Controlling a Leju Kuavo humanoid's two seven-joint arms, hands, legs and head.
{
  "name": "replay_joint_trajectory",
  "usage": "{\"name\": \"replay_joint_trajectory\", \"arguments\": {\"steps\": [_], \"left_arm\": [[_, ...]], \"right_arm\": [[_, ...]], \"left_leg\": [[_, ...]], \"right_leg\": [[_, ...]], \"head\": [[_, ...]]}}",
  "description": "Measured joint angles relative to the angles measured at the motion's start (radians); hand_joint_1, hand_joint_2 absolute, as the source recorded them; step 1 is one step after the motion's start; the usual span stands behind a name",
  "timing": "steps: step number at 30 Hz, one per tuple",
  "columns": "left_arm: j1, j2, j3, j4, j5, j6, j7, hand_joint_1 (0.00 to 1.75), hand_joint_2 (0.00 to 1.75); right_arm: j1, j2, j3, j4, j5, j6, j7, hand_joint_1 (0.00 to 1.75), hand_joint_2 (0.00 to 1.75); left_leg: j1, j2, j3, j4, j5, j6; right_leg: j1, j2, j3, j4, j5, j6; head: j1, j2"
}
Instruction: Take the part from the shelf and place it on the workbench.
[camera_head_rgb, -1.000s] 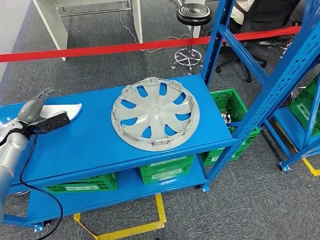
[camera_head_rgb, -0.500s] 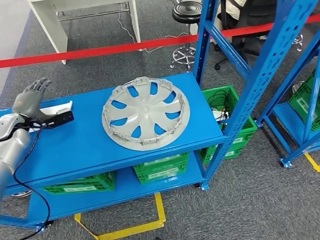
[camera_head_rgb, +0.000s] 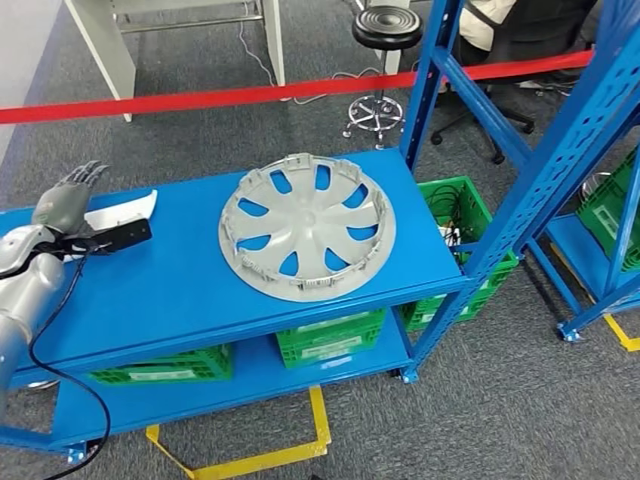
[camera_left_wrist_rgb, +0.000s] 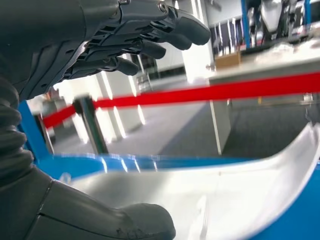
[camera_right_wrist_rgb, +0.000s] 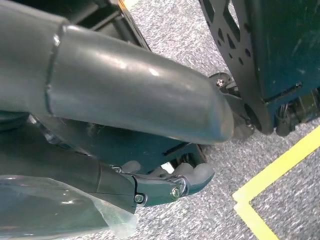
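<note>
A grey hubcap (camera_head_rgb: 307, 238) lies flat in the middle of the blue shelf top (camera_head_rgb: 181, 290). At the shelf's left end lies a white curved part (camera_head_rgb: 124, 210), seen close in the left wrist view as a pale trough (camera_left_wrist_rgb: 226, 190). My left hand (camera_head_rgb: 66, 200) hovers over that part's left end with its fingers (camera_left_wrist_rgb: 151, 35) stretched out and apart from the thumb (camera_left_wrist_rgb: 113, 225), holding nothing. My right hand (camera_right_wrist_rgb: 124, 95) hangs over the carpet floor with nothing in it.
Blue shelf uprights (camera_head_rgb: 434, 80) rise at the shelf's right end. Green crates (camera_head_rgb: 332, 340) sit on the lower shelf and beside it. A red barrier tape (camera_head_rgb: 226, 97) runs behind, with a black stool (camera_head_rgb: 387, 30) beyond. Yellow floor markings (camera_head_rgb: 317, 430) lie in front.
The camera swayed right and back. My left hand, resting low on the white part a second ago, has lifted a little and its fingers have straightened out.
</note>
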Motion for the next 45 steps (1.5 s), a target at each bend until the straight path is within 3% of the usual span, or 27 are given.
{"name": "replay_joint_trajectory", "arguments": {"steps": [2,3,4,5,7,9,12,14,17,18,19,20,22,24,27,29,32,33,34,35,38,39,41,43,45], "left_arm": [[0.002,-0.007,0.004,0.007,0.017,-0.026,0.011,0.0,1.75],[0.004,-0.011,0.006,0.012,0.022,-0.036,0.017,0.0,1.75],[0.006,-0.015,0.008,0.016,0.024,-0.046,0.025,0.0,1.75],[0.008,-0.018,0.009,0.02,0.024,-0.054,0.033,0.0,1.75],[0.01,-0.023,0.01,0.026,0.016,-0.065,0.05,0.0,1.75],[0.011,-0.026,0.01,0.032,0.005,-0.076,0.063,0.0,1.75],[0.016,-0.031,0.01,0.042,-0.002,-0.088,0.076,0.0,1.75],[0.018,-0.033,0.01,0.046,-0.006,-0.088,0.083,0.0,1.75],[0.025,-0.035,0.01,0.054,-0.011,-0.088,0.099,0.0,1.75],[0.031,-0.035,0.009,0.056,-0.013,-0.088,0.103,0.0,1.75],[0.036,-0.036,0.009,0.058,-0.015,-0.088,0.106,0.0,1.75],[0.039,-0.037,0.009,0.058,-0.016,-0.088,0.108,0.0,1.75],[0.038,-0.037,0.009,0.058,-0.017,-0.088,0.109,0.0,1.75],[0.035,-0.038,0.009,0.059,-0.023,-0.084,0.116,0.0,1.75],[0.033,-0.039,-0.001,0.06,-0.088,-0.048,0.19,0.0,1.75],[0.024,-0.04,-0.033,0.062,-0.198,-0.011,0.303,0.0,1.75],[0.003,-0.041,-0.104,0.074,-0.331,0.007,0.446,0.0,1.75],[0.0,-0.041,-0.121,0.079,-0.35,0.004,0.475,0.0,1.75],[-0.003,-0.041,-0.135,0.085,-0.365,-0.002,0.5,0.0,1.75],[-0.005,-0.04,-0.145,0.09,-0.378,-0.011,0.524,0.0,1.75],[-0.015,-0.032,-0.163,0.101,-0.396,-0.053,0.581,0.0,1.75],[-0.019,-0.027,-0.165,0.104,-0.397,-0.062,0.593,0.0,1.75],[-0.023,-0.016,-0.167,0.11,-0.398,-0.074,0.609,0.0,1.75],[-0.024,-0.006,-0.169,0.115,-0.399,-0.084,0.617,0.87,1.75],[-0.025,0.004,-0.17,0.12,-0.395,-0.1,0.622,1.75,1.75]], "right_arm": [[0.0,0.0,-0.002,0.0,0.002,0.0,0.0,0.0,0.0],[0.0,0.0,-0.003,0.0,0.002,0.0,0.0,0.0,0.0],[0.0,0.0,-0.004,0.0,0.003,0.0,0.001,0.0,0.0],[0.0,0.0,-0.004,0.0,0.003,0.0,0.002,0.0,0.0],[-0.001,0.0,-0.005,0.0,0.005,0.001,0.005,0.0,0.0],[0.0,0.0,-0.006,0.0,0.008,0.002,0.008,0.0,0.0],[-0.001,0.0,-0.007,0.0,0.01,0.003,0.012,0.0,0.0],[-0.001,0.0,-0.008,0.0,0.012,0.003,0.013,0.0,0.0],[-0.001,0.0,-0.01,0.0,0.014,0.003,0.014,0.0,0.0],[-0.001,0.0,-0.01,0.0,0.015,0.004,0.015,0.0,0.0],[-0.001,0.0,-0.011,0.0,0.015,0.004,0.015,0.0,0.0],[-0.001,0.0,-0.012,0.0,0.015,0.004,0.015,0.0,0.0],[-0.001,0.0,-0.014,0.0,0.016,0.004,0.015,0.0,0.0],[0.0,0.0,-0.015,0.0,0.018,0.004,0.015,0.0,0.0],[0.0,0.0,-0.017,0.0,0.022,0.001,0.015,0.0,0.0],[-0.001,0.0,-0.018,0.0,0.027,-0.003,0.016,0.0,0.0],[-0.001,0.0,-0.019,0.0,0.033,-0.008,0.018,0.0,0.0],[-0.001,0.0,-0.02,0.0,0.034,-0.009,0.018,0.0,0.0],[-0.001,0.0,-0.02,0.0,0.037,-0.01,0.018,0.0,0.0],[-0.001,0.0,-0.02,0.0,0.039,-0.011,0.017,0.0,0.0],[-0.002,0.0,-0.022,0.0,0.048,-0.011,0.015,0.0,0.0],[-0.002,0.0,-0.022,0.0,0.05,-0.011,0.013,0.0,0.0],[-0.001,0.0,-0.023,0.0,0.053,-0.011,0.011,0.0,0.0],[-0.002,0.001,-0.024,0.0,0.054,-0.011,0.01,0.0,0.0],[-0.002,0.001,-0.025,0.0,0.055,-0.011,0.008,0.0,0.0]], "left_leg": [[-0.001,0.0,0.0,0.001,-0.001,0.004],[-0.001,0.0,0.0,0.001,-0.001,0.004],[-0.001,-0.001,0.0,0.002,-0.001,0.004],[-0.001,-0.001,0.0,0.003,-0.002,0.004],[-0.002,-0.002,0.0,0.005,-0.004,0.0],[-0.005,-0.003,-0.004,0.008,-0.004,-0.008],[-0.004,-0.002,-0.005,0.008,-0.003,-0.023],[-0.002,-0.002,-0.02,0.046,-0.032,-0.032],[-0.001,-0.001,-0.101,0.233,-0.122,-0.042],[-0.001,-0.001,-0.123,0.282,-0.135,-0.043],[-0.001,-0.001,-0.129,0.295,-0.13,-0.043],[-0.001,-0.001,-0.116,0.265,-0.104,-0.042],[-0.002,-0.001,-0.053,0.131,-0.034,-0.035],[-0.005,-0.002,-0.007,0.028,-0.002,-0.029],[-0.007,-0.002,-0.002,0.006,-0.004,-0.018],[-0.003,-0.001,-0.001,0.001,0.0,-0.006],[-0.001,-0.001,-0.001,-0.001,0.002,0.005],[-0.001,-0.001,-0.001,-0.001,0.002,0.005],[-0.001,-0.001,0.0,0.0,0.001,0.005],[-0.001,-0.001,0.0,0.001,0.001,0.004],[-0.002,-0.001,-0.001,0.008,-0.004,-0.003],[-0.004,-0.002,-0.003,0.01,-0.005,-0.008],[-0.006,-0.002,-0.005,0.01,-0.004,-0.017],[-0.003,-0.001,-0.005,0.013,-0.009,-0.027],[-0.002,-0.001,-0.027,0.069,-0.048,-0.036]], "right_leg": [[-0.002,-0.001,-0.061,0.129,-0.05,0.004],[-0.003,-0.001,-0.078,0.165,-0.055,0.005],[-0.003,-0.001,-0.078,0.162,-0.041,0.005],[-0.003,-0.001,-0.059,0.121,-0.012,0.004],[-0.003,-0.002,0.008,-0.012,0.048,-0.001],[-0.002,-0.001,0.05,-0.093,0.066,-0.006],[-0.003,0.003,0.056,-0.105,0.066,-0.017],[-0.006,0.002,0.059,-0.11,0.07,-0.028],[-0.007,0.002,0.061,-0.111,0.07,-0.036],[-0.007,0.002,0.062,-0.111,0.069,-0.037],[-0.006,0.002,0.063,-0.111,0.069,-0.037],[-0.006,0.003,0.064,-0.111,0.069,-0.037],[-0.005,0.003,0.068,-0.11,0.066,-0.035],[-0.001,0.003,0.065,-0.108,0.065,-0.029],[0.001,0.003,0.058,-0.109,0.064,-0.017],[0.001,0.002,0.041,-0.077,0.039,-0.007],[-0.003,0.0,-0.044,0.101,-0.044,0.004],[-0.004,0.0,-0.072,0.154,-0.058,0.006],[-0.005,0.0,-0.084,0.174,-0.053,0.008],[-0.005,-0.001,-0.077,0.155,-0.031,0.008],[-0.007,-0.002,0.011,-0.035,0.059,0.004],[-0.008,-0.001,0.033,-0.077,0.069,0.001],[-0.005,0.002,0.049,-0.099,0.067,-0.006],[-0.007,0.002,0.05,-0.101,0.07,-0.017],[-0.01,0.001,0.053,-0.106,0.073,-0.029]], "head": [[0.001,0.0],[0.001,0.0],[0.002,0.0],[0.002,0.0],[0.002,0.0],[0.0,0.0],[0.0,0.0],[-0.002,0.0],[-0.004,0.0],[-0.004,0.0],[-0.004,0.0],[-0.004,0.0],[-0.003,0.0],[-0.003,0.0],[-0.002,0.0],[0.0,0.0],[0.004,0.0],[0.004,0.0],[0.005,0.0],[0.005,0.0],[0.005,0.0],[0.004,0.0],[0.004,0.0],[0.003,0.0],[0.001,0.0]]}}
